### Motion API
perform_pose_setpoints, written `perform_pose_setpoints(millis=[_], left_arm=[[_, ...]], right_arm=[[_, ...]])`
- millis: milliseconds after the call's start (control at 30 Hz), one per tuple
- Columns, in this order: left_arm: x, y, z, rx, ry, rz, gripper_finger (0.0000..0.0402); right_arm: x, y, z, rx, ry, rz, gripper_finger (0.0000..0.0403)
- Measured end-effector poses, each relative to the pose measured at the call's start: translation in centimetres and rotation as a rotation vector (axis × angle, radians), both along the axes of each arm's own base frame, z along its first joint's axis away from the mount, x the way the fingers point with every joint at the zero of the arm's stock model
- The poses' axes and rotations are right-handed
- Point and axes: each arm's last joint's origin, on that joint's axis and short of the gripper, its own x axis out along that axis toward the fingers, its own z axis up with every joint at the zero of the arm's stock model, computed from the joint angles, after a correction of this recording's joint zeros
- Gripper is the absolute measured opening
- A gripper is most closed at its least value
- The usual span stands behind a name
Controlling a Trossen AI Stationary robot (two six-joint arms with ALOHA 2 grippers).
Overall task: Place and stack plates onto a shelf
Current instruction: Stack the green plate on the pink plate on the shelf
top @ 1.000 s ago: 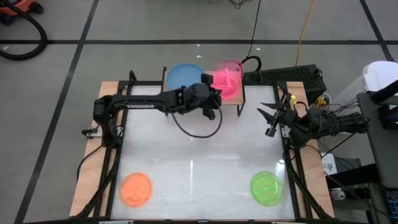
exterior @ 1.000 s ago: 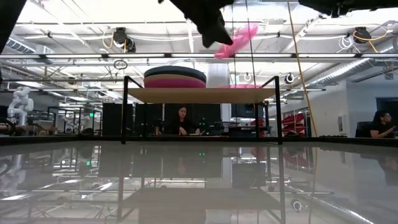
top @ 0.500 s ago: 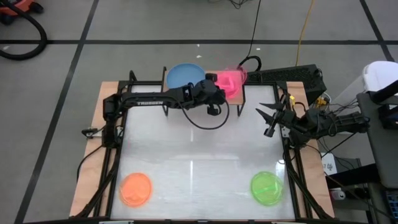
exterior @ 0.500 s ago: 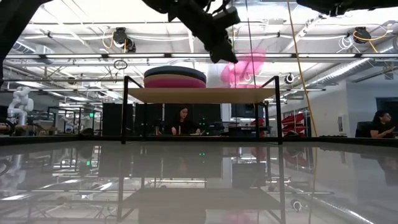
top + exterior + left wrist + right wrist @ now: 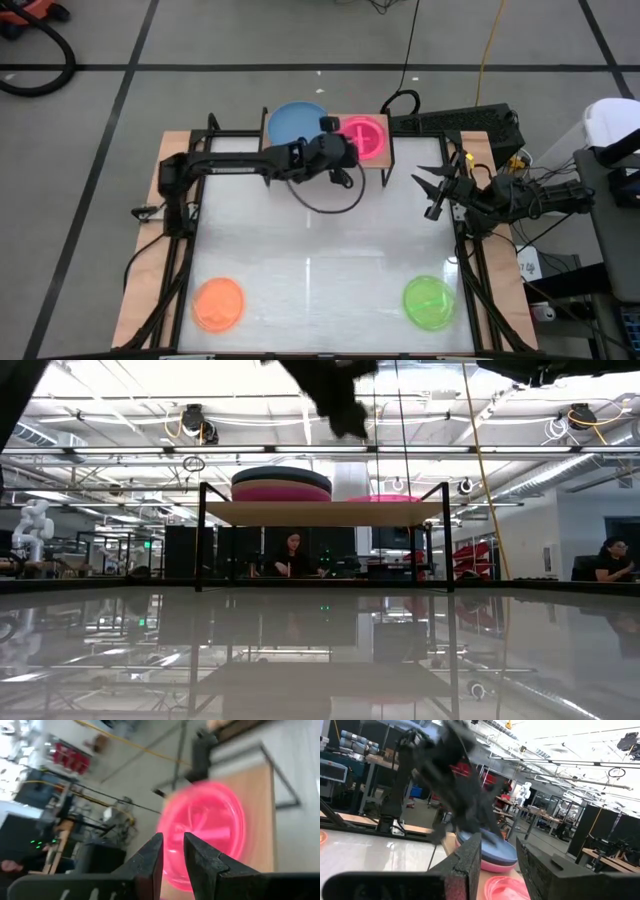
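The hot pink plate (image 5: 363,136) lies flat on the right half of the shelf's wooden top (image 5: 383,164). It also shows in the low view (image 5: 385,498) and, blurred, in the left wrist view (image 5: 205,835). A stack of large plates, blue on top (image 5: 296,122), sits on the shelf's left half (image 5: 281,484). My left gripper (image 5: 337,150) hovers above the shelf's near edge beside the pink plate, fingers a little apart and empty (image 5: 172,842). My right gripper (image 5: 432,190) waits open at the table's right edge. An orange plate (image 5: 218,303) and a green plate (image 5: 430,301) lie on the table.
The shelf (image 5: 320,512) stands on thin black legs at the table's far edge. The orange plate is near the front left corner and the green plate near the front right. The white table's middle (image 5: 320,240) is bare. People sit in the room beyond the table.
My left gripper has carried the hot pink plate, tilted, to the right over the shelf's right half and let it go. The plate now lies flat on the shelf. The gripper has drawn back a little toward the table's left and near side.
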Motion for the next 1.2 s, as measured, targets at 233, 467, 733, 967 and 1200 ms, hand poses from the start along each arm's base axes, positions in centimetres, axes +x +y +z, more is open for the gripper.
perform_pose_setpoints(millis=[233, 467, 733, 967, 1200], left_arm=[[-6.1, -8.7, 8.2, -0.177, -0.264, -0.097, 0.0083], [-12.6, -13.8, 6.0, -0.33, -0.355, -0.075, 0.0081], [-15.4, -15.4, -5.0, -0.51, -0.66, -0.153, 0.0081], [-17.6, -14.4, -7.5, -0.497, -0.9, -0.216, 0.0081], [-17.6, -14.0, -7.2, -0.504, -0.949, -0.211, 0.0081]], right_arm=[[0.1, 0.0, -0.2, 0.003, 0.024, 0.001, 0.0105], [0.2, 0.0, -0.7, 0.054, 0.044, 0.01, 0.0105], [1.0, 0.2, -1.6, 0.156, 0.049, 0.03, 0.0105], [2.3, 1.0, -0.1, 0.244, 0.149, 0.245, 0.0105], [4.9, 2.1, 2.8, 0.382, 0.559, 0.398, 0.0105]])
